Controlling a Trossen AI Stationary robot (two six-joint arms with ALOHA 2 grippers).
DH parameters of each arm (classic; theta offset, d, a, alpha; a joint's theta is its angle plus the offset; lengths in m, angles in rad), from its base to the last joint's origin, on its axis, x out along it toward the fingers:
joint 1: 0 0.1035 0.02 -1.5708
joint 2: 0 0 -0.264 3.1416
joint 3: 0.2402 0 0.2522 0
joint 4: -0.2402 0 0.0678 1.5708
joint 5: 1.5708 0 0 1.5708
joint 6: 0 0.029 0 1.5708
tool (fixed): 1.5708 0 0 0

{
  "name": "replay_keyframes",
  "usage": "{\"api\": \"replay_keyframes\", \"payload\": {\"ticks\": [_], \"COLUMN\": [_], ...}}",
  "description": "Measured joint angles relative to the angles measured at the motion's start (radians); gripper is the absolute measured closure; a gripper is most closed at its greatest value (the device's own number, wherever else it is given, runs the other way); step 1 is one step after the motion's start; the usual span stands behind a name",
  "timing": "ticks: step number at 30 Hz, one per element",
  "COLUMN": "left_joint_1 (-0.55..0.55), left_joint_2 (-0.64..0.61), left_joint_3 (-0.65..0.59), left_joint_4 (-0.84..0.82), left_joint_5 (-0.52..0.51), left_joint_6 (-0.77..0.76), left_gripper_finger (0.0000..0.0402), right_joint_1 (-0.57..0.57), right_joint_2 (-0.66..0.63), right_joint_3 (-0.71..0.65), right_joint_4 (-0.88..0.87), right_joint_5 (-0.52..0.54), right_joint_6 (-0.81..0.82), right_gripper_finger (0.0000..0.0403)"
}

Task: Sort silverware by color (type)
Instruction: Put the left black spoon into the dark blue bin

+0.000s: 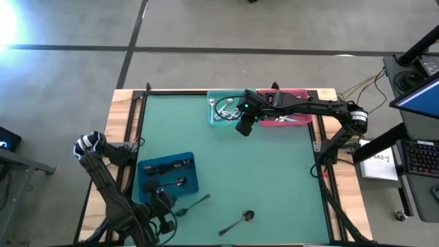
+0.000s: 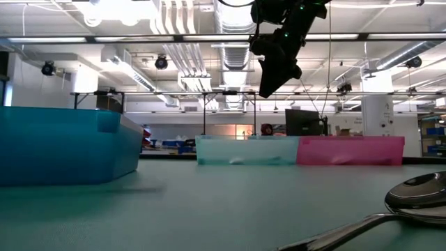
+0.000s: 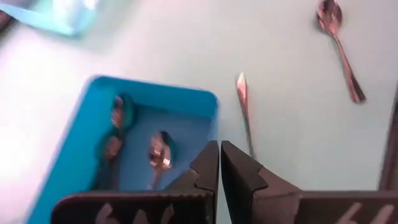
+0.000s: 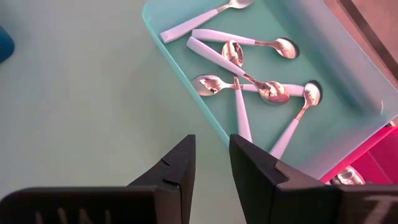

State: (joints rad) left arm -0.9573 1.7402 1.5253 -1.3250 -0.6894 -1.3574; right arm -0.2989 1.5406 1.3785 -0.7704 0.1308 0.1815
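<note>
Dark spoon (image 3: 245,112) partly hidden behind left end effector (image 3: 220,163).

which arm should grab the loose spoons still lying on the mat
Left. Its gripper sits by the blue bin, right beside the nearer spoon; the right gripper hangs far off by the teal bin.

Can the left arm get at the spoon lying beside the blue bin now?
Probably yes. The left gripper hangs right by that spoon on bare mat, beside the blue bin, with nothing over it, though its fingers are shut and would need opening.
</note>
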Motion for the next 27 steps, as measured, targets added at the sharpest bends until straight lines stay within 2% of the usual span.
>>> {"api": "replay_keyframes", "payload": {"ticks": [5, 10, 18, 22, 27], "left_joint_1": [0.006, 0.008, 0.051, 0.094, 0.145], "left_joint_2": [-0.026, -0.001, 0.101, 0.13, 0.163], "left_joint_3": [-0.001, -0.004, -0.031, -0.031, -0.031], "left_joint_4": [-0.019, 0.019, 0.17, 0.276, 0.369], "left_joint_5": [-0.023, 0.044, 0.127, 0.127, 0.158], "left_joint_6": [0.01, 0.046, 0.096, 0.11, 0.161], "left_gripper_finger": [0.0401, 0.0401, 0.04, 0.0383, 0.0341], "right_joint_1": [0.0, 0.0, 0.0, 0.0, 0.0], "right_joint_2": [0.0, 0.0, 0.0, 0.0, 0.0], "right_joint_3": [0.0, 0.0, 0.0, 0.0, 0.0], "right_joint_4": [0.0, 0.0, 0.001, 0.0, 0.001], "right_joint_5": [0.0, 0.0, 0.0, 0.0, 0.0], "right_joint_6": [0.0, 0.0, 0.001, 0.001, 0.001], "right_gripper_finger": [0.0314, 0.0314, 0.0314, 0.0314, 0.0314]}}
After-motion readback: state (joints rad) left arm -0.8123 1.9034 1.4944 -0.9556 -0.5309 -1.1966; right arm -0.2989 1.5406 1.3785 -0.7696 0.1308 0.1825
